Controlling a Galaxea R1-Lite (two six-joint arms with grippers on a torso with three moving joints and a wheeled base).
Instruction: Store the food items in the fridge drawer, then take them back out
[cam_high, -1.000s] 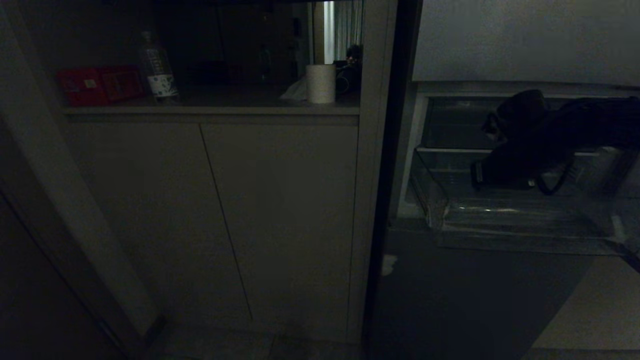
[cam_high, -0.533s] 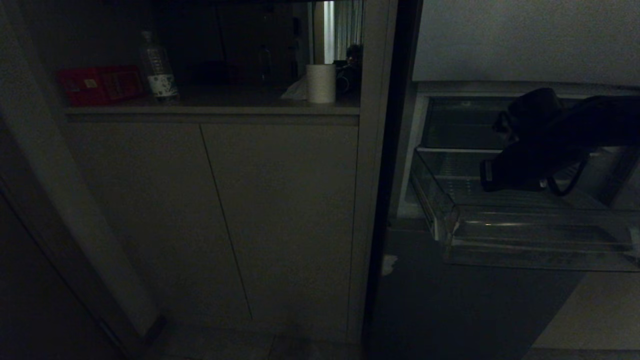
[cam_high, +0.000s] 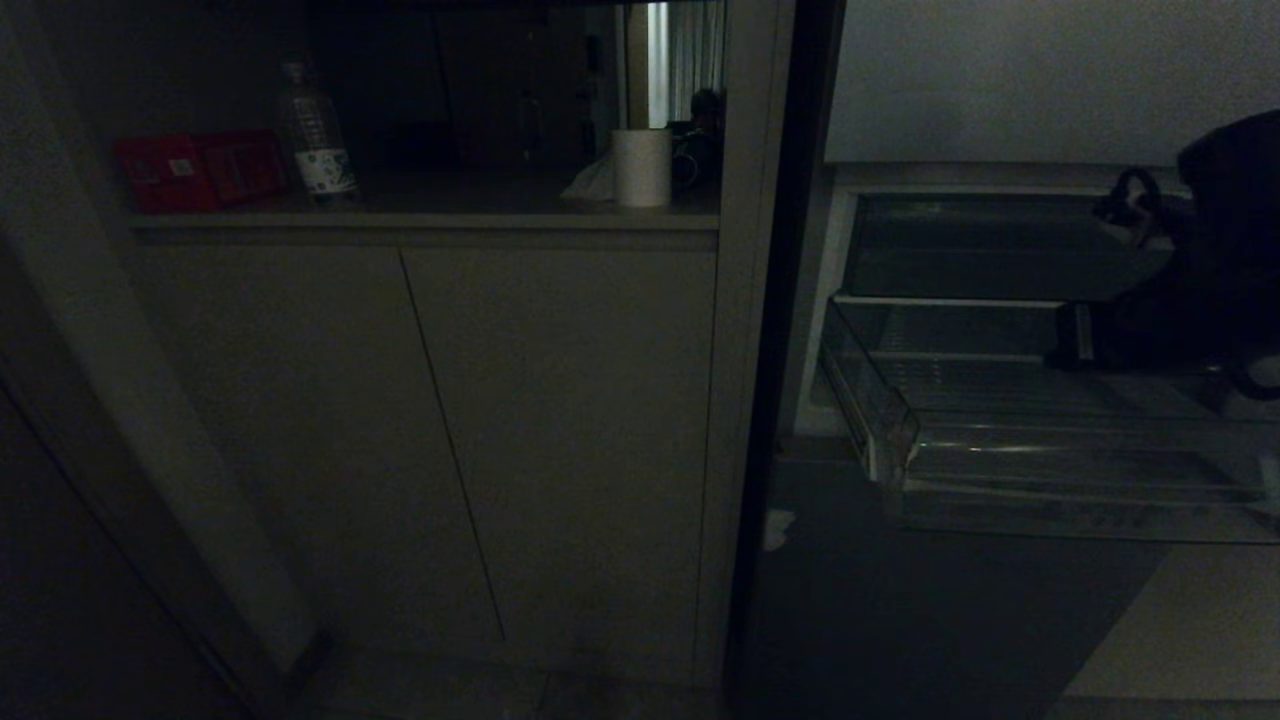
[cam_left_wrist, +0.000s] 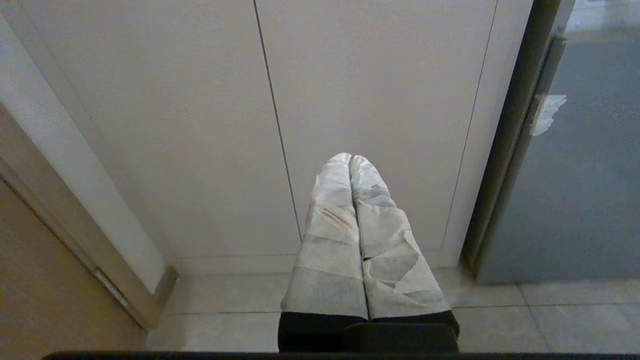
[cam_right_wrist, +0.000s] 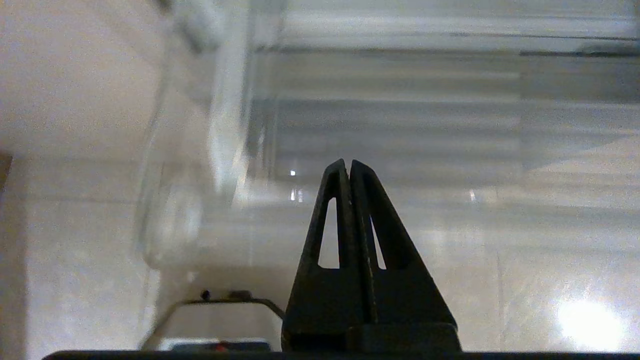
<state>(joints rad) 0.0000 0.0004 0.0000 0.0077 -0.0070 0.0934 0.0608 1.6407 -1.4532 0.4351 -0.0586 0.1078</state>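
In the open fridge, the clear ribbed fridge drawer (cam_high: 1040, 440) stands pulled out with nothing visible inside. Above it the right gripper (cam_right_wrist: 348, 167) is pinched shut, empty. Only the left wrist view shows the left gripper (cam_left_wrist: 351, 159), clenched near the cabinet doors (cam_left_wrist: 200, 125).

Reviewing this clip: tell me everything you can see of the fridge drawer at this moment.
The fridge drawer is a wide, shallow tray of clear plastic with a ribbed bottom and a see-through front, pulled out of the open fridge at the head view's right. No food shows in the part in view. The right gripper, fingers shut and empty, hangs over its right part; whether it touches the plastic cannot be told.
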